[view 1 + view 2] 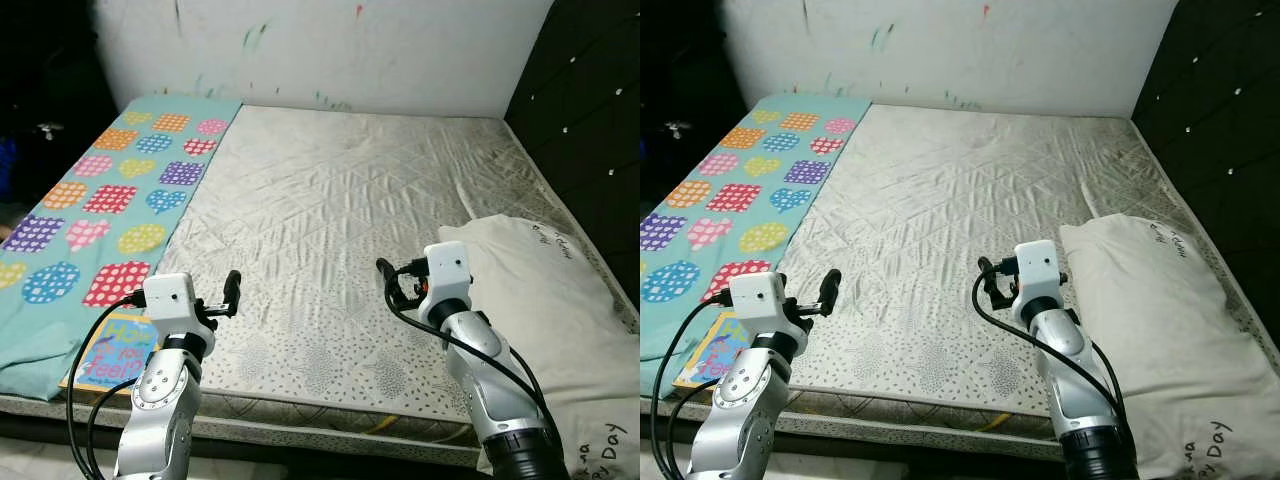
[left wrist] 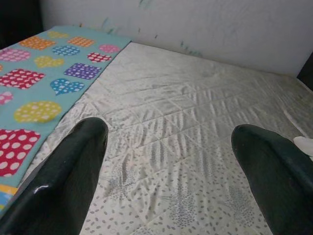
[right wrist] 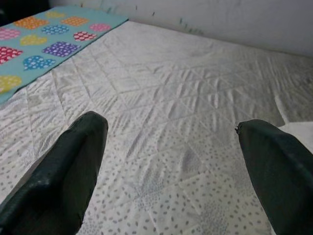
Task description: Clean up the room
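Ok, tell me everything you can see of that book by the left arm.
The book is thin and flat, lying face up at the near left corner of the bed. Its cover is light blue with an orange-yellow border and big multicoloured letters, only partly readable. It rests on the teal patterned blanket, close to the mattress edge. The left arm and its black cable hide its right part; nothing grips it. The left tool hovers past it, over the mattress.
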Available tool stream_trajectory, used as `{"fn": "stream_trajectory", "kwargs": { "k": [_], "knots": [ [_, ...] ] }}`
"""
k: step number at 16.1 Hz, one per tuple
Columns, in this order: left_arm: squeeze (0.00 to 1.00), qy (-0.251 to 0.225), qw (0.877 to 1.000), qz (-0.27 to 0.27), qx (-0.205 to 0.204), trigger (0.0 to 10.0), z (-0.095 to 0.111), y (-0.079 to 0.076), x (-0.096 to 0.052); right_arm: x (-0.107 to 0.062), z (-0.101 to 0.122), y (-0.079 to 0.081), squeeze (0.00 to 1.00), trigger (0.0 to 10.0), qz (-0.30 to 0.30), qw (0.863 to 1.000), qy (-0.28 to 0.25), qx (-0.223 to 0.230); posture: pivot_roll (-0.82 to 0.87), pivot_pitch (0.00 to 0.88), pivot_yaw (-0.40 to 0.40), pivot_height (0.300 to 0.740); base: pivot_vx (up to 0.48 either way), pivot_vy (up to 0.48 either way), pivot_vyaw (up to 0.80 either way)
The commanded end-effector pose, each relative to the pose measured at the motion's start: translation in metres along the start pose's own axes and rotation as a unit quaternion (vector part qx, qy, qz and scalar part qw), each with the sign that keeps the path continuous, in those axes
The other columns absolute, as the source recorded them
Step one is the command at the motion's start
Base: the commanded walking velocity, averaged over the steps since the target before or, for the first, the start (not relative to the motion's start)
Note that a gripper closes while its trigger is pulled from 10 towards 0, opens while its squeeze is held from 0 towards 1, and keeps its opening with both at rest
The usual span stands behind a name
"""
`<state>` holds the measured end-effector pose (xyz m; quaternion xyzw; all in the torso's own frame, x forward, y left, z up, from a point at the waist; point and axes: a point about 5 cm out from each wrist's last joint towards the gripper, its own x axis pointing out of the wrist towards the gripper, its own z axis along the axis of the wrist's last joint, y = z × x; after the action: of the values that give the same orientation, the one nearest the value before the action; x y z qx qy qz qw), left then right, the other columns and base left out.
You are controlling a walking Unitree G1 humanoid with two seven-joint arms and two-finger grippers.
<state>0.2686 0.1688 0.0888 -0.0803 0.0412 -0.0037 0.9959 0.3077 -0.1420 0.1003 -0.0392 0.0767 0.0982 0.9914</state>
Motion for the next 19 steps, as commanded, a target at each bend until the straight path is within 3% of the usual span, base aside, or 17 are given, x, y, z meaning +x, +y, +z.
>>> {"fn": "stream_trajectory", "kwargs": {
  "k": [1, 6, 10, 19],
  "knots": [
    [0.00, -0.002, 1.000, -0.004, -0.002, 10.0, 0.001, -0.003, 0.001, -0.003, -0.003, -0.003, 0.00, 10.0, -0.004, 1.000, 0.007, -0.003, -0.12, 0.021, -0.009, 0.740, 0.000, 0.000, 0.00],
    [0.00, 0.002, 1.000, -0.020, 0.020, 10.0, -0.004, -0.001, -0.011, -0.014, -0.010, -0.012, 0.00, 10.0, -0.024, 1.000, 0.017, 0.005, -0.13, 0.027, 0.002, 0.740, 0.000, 0.000, -0.16],
    [0.00, -0.001, 1.000, -0.028, 0.000, 10.0, -0.002, -0.002, -0.004, -0.013, -0.007, -0.006, 0.00, 10.0, -0.015, 1.000, 0.013, 0.001, -0.14, 0.037, 0.004, 0.740, 0.000, 0.000, -0.80],
    [0.00, -0.001, 0.999, -0.038, 0.005, 10.0, 0.001, -0.003, -0.003, -0.009, -0.004, -0.006, 0.00, 10.0, -0.021, 1.000, 0.008, -0.001, -0.13, 0.053, 0.017, 0.740, 0.000, 0.000, 0.00]
  ]
}}
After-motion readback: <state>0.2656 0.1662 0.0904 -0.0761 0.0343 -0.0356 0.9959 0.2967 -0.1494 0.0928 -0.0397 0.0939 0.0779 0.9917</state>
